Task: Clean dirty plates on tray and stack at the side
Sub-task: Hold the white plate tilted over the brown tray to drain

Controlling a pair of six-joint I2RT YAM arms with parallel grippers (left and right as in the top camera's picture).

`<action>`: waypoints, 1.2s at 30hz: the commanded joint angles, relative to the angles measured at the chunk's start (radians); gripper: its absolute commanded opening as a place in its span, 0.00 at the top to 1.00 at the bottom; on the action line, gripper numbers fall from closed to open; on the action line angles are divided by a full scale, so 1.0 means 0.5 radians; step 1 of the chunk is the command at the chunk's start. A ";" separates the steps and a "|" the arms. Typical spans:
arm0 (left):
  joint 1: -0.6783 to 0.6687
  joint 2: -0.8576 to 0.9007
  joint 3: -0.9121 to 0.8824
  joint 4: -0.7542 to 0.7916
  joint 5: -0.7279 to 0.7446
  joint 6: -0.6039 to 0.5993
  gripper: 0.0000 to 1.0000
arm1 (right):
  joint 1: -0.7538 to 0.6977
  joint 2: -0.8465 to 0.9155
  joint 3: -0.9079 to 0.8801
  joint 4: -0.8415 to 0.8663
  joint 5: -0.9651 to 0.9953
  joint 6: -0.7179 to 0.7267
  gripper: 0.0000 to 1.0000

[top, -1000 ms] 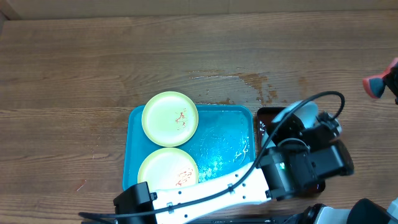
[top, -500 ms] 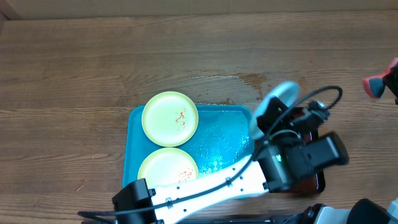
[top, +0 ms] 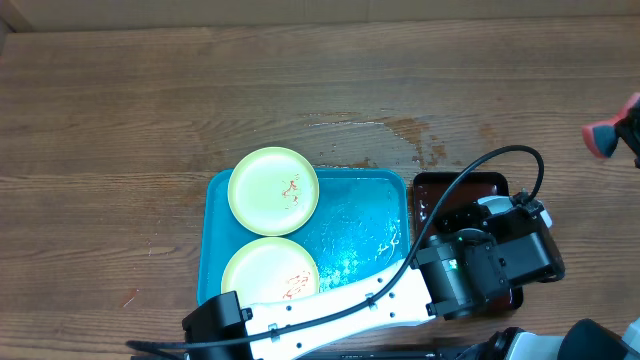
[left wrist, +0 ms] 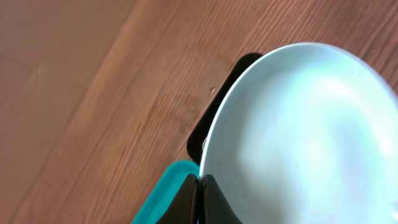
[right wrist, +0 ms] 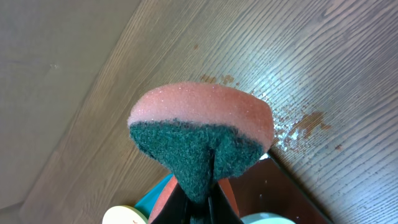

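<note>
Since half a second ago the left arm point(top: 340, 300) has swung its wrist back down. The mint-blue plate point(left wrist: 298, 137), which then stood tilted up above the far left corner of the dark red-brown tray point(top: 460, 185), is now almost wholly hidden under the wrist in the overhead view. The two yellow-green plates have not shifted.

The left end effector point(left wrist: 200, 193) is pinched narrow on the near rim of the mint-blue plate. The wrist view shows the plate held over the dark red-brown tray, with a corner of the turquoise tray point(left wrist: 165, 199) just to the near left. The plate's visible face looks pale and free of smears.

The turquoise tray point(top: 360, 220) lies on the counter point(top: 150, 100), its right edge just beside the dark tray. One yellow-green plate point(top: 274, 190) sits at its far left corner, overlapping the rim. The other point(top: 270, 273) sits at its near left, partly covered by the arm. Both carry small reddish smears. The right half of the tray is bare and glistens wet.

The right end effector point(right wrist: 199, 202) is closed tight on a sponge point(right wrist: 202, 118), pink on top with a dark green scouring side. It hangs at the right edge of the overhead view, well apart from both trays. A wet patch point(top: 400, 130) marks the counter just beyond the trays.
</note>
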 commanded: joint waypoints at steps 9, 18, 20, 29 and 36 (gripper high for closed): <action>0.104 0.021 0.061 0.025 -1.143 -0.017 0.96 | -0.008 -0.021 0.056 0.007 -0.019 -0.015 0.96; 0.035 0.021 0.061 0.000 0.009 0.011 0.96 | -0.008 -0.021 0.056 0.008 -0.019 -0.015 0.96; 0.019 0.021 0.061 0.005 0.198 0.002 0.96 | -0.008 -0.021 0.056 0.009 -0.019 -0.019 0.96; 0.067 0.021 0.061 -0.019 -0.731 -0.054 0.96 | -0.008 -0.021 0.056 0.008 -0.020 -0.021 0.96; 0.160 0.021 0.061 0.022 -1.186 -0.017 0.96 | -0.007 -0.021 0.056 0.006 -0.034 -0.021 0.96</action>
